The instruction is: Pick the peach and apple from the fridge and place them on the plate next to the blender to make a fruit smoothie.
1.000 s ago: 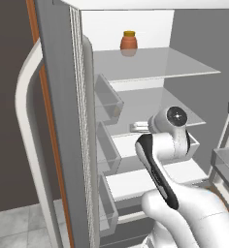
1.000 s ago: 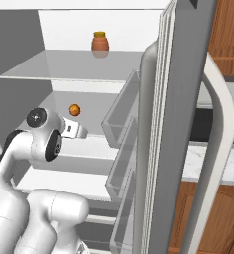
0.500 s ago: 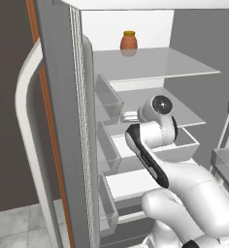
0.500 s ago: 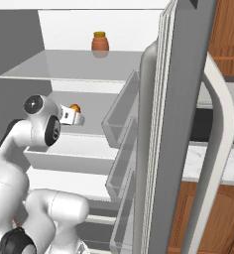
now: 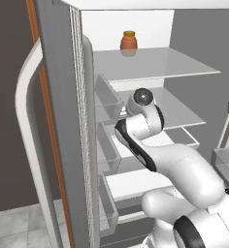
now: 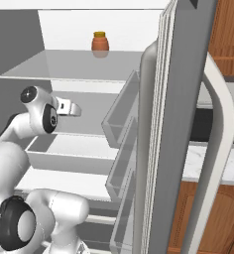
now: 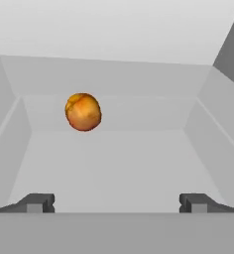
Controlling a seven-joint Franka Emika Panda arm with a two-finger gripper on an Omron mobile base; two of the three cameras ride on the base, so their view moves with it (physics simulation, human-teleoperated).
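The fridge (image 5: 63, 97) (image 6: 188, 99) stands open and my arm reaches onto its middle shelf (image 5: 179, 109). In the hand view the peach (image 7: 83, 112), a small round yellow-orange fruit with a redder underside, lies ahead about halfway back on the shelf, left of centre. My gripper (image 7: 117, 202) (image 6: 77, 110) is open with nothing between its fingertips (image 7: 37, 202), and it is well short of the fruit. The apple, the plate and the blender are out of view.
An orange-brown jar with a yellow lid (image 5: 128, 40) (image 6: 100, 42) stands on the top shelf. Clear door bins (image 5: 106, 99) (image 6: 121, 116) jut in on both sides of the opening. A grey drawer (image 6: 64, 151) sits under the middle shelf.
My arm has swung left and deeper into the fridge. The hand now points along the middle shelf and covers the fruit in the right base view. The jaws stayed open.
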